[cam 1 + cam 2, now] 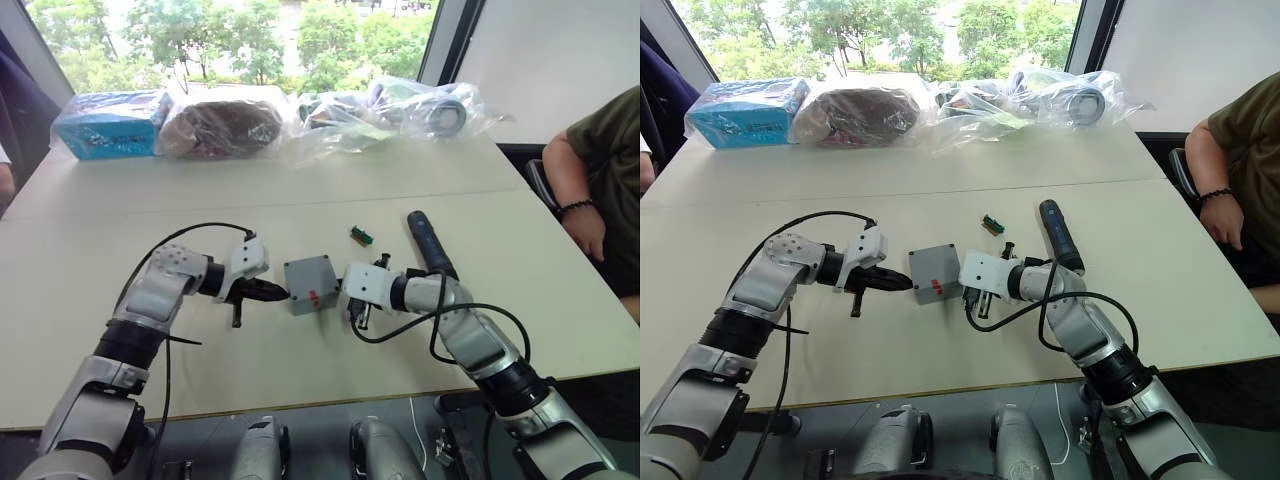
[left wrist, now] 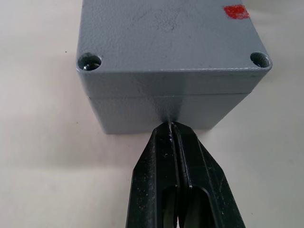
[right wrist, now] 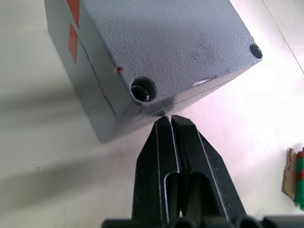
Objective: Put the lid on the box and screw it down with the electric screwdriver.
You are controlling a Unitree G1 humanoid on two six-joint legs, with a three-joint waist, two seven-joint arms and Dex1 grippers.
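Both hands, left (image 2: 173, 127) and right (image 3: 167, 119), closed and empty, press fingertips against the lidded box (image 1: 308, 284).

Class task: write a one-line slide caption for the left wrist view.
Shut left gripper touching the side of the box, just below its seam with the fitted lid, red mark in one corner.

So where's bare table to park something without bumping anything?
Bare table lies beyond the left tool, short of the bagged items. Crowded: the box between both tools, with the electric screwdriver and the small green part by the right tool.
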